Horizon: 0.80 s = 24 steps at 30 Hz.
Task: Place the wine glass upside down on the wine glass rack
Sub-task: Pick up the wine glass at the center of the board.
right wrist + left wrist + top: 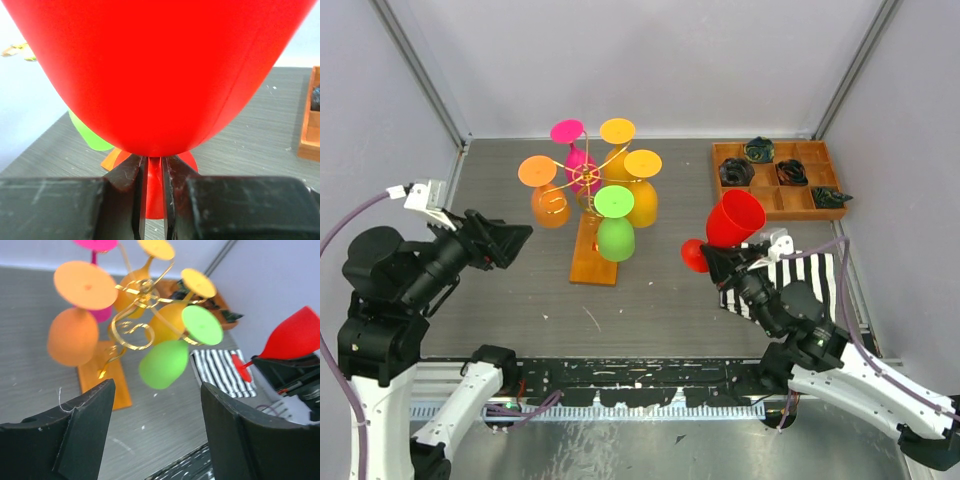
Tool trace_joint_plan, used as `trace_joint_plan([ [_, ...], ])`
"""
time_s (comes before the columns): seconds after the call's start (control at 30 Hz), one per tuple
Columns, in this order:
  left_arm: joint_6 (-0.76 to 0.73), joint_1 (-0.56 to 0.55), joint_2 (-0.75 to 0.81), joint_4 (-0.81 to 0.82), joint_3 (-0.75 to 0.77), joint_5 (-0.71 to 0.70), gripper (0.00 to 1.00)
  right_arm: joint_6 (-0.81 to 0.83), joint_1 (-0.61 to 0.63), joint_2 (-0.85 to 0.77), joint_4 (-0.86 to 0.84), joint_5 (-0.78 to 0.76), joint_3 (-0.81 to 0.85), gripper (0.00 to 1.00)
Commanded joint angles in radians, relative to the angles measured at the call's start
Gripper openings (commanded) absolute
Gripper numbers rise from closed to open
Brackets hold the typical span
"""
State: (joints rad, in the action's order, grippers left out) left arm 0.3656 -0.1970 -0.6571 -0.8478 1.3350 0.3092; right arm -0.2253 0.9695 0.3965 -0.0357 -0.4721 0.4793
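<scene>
My right gripper (718,252) is shut on the stem of a red wine glass (734,219), held tilted above the table right of the rack, bowl up and to the right, foot (694,255) low on the left. In the right wrist view the red bowl (155,70) fills the frame and the stem (154,185) sits between my jaws. The wine glass rack (587,178), gold wire on an orange-brown wooden base (595,257), holds several glasses upside down: pink, yellow, orange and green (615,228). It also shows in the left wrist view (137,315). My left gripper (517,238) is open and empty, left of the rack.
A compartmented wooden tray (778,180) with dark items stands at the back right. A black-and-white striped cloth (800,275) lies under my right arm. Grey walls close in the table on three sides.
</scene>
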Motion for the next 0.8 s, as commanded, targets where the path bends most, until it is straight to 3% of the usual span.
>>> trace_joint_plan([
  [0.0,0.150,-0.004,-0.039,0.134,0.061,0.139,0.75,-0.024,0.006,-0.010,0.067,0.089,0.132,0.01],
  [0.17,0.247,-0.004,-0.081,0.224,0.110,0.184,0.74,-0.004,0.006,-0.001,-0.003,0.155,0.199,0.01],
  [0.43,0.356,-0.046,-0.176,0.376,0.118,0.193,0.73,0.076,0.006,0.039,-0.270,0.263,0.210,0.01],
  [0.5,0.348,-0.130,-0.207,0.400,0.125,0.130,0.73,0.083,0.006,0.059,-0.332,0.300,0.215,0.01],
  [0.7,0.259,-0.579,-0.321,0.459,0.145,-0.204,0.74,0.121,0.006,0.116,-0.490,0.350,0.232,0.01],
  [0.77,0.243,-0.663,-0.340,0.487,0.143,-0.285,0.74,0.137,0.005,0.124,-0.515,0.354,0.237,0.01],
])
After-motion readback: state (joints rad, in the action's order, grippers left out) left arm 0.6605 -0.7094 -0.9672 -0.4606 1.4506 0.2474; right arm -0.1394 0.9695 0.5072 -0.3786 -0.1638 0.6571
